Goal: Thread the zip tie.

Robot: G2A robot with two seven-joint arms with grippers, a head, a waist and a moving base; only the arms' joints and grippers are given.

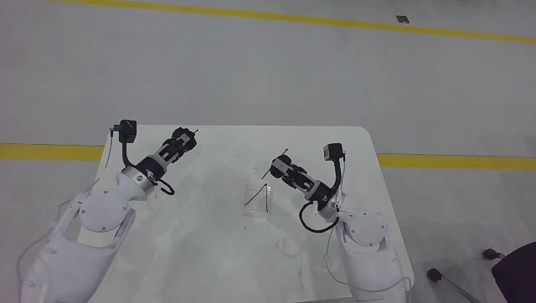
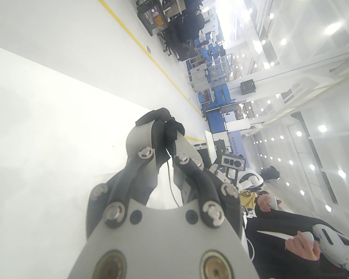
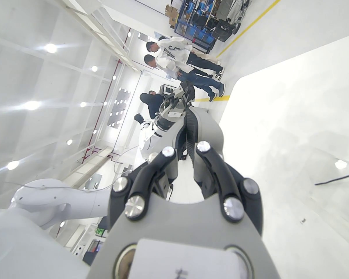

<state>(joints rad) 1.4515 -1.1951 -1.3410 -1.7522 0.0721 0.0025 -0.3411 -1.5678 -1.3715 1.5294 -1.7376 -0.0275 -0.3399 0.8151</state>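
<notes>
My left gripper hovers over the table's back left part, shut on a thin black zip tie that runs back between its fingers; a short end pokes past the tips. My right gripper is held above the table's middle, fingers pressed together on another thin black zip tie that sticks out beyond the tips. The two grippers point roughly toward each other, well apart. In the right wrist view the left gripper shows farther off, in line with the right fingertips.
A clear plastic sheet lies flat at the table's centre with loose black zip ties on it, just below the right gripper. A small speck lies nearby. The white table ends close behind the left gripper.
</notes>
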